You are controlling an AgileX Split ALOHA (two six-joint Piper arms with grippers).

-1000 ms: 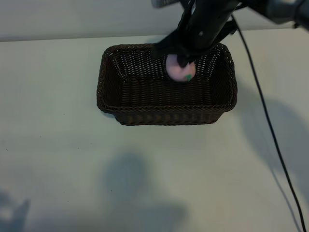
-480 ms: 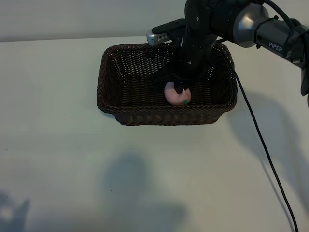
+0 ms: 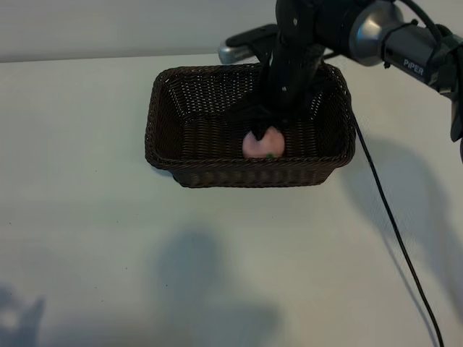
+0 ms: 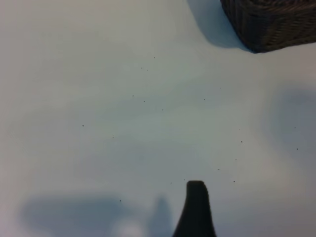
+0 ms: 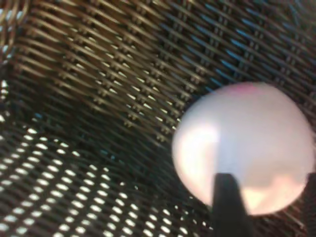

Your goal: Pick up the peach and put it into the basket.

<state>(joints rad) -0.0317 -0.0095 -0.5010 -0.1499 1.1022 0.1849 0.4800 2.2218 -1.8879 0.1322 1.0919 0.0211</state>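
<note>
the large rectangular dark brown woven wicker basket (image 3: 249, 126) with rounded corners and sloping sides sits on the pale white table (image 3: 108, 238). inside the basket, low against its near long wall and right of its middle, lies the small round pink toy peach (image 3: 262, 144), a speck of green showing at its lower edge. the black right gripper (image 3: 264, 132) reaches steeply down into the basket from the far-right side and hangs directly over the peach, its fingertips at the fruit's top. in the right wrist view the peach (image 5: 244, 148) rests on the basket's weave (image 5: 89, 113), with one dark fingertip (image 5: 228, 205) crossing in front of it; whether the fingers pinch the peach or have let go cannot be told. a black cable (image 3: 394, 210) trails from the right arm across the table, right of the basket. the left gripper (image 4: 195, 210) hovers over bare table near one corner of the basket (image 4: 269, 22), nothing in it, jaws spread.
</note>
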